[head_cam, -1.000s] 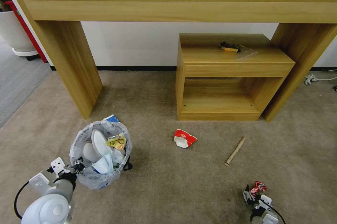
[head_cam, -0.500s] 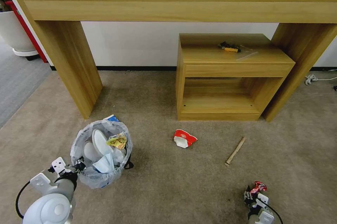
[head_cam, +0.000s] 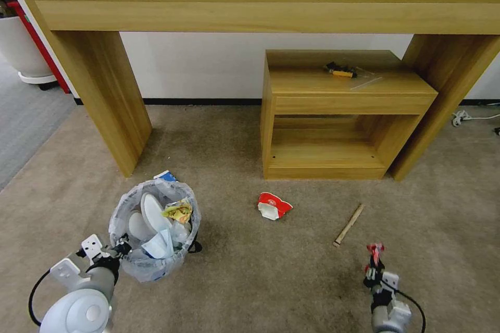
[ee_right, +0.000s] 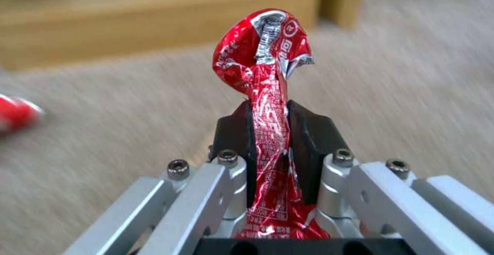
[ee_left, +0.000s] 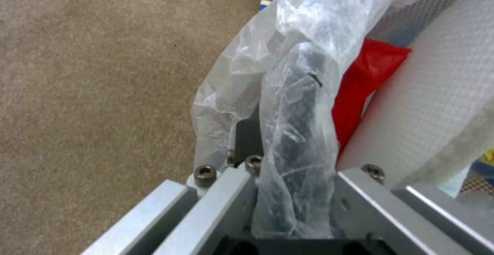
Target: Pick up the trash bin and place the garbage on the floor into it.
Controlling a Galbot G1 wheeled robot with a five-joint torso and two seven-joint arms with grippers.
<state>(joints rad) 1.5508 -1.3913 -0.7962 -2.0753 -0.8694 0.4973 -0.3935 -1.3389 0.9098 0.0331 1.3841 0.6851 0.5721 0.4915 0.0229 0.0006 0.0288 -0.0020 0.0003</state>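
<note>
Beige floor lies below both: right end effector clamps the red wrapper; trash bin, rim clamped by left end effector, sits well leftward.

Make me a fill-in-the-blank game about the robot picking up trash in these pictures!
1. The right end effector is pinching a shiny wrapper whose colour is ____.
2. The left end effector grips the rim of the trash bin, which is lined with a plastic ____.
3. The wooden stick lies on the ____.
4. The red-white cup lies between the trash bin and the ____.

Missing words: red; bag; floor; wooden stick
</note>
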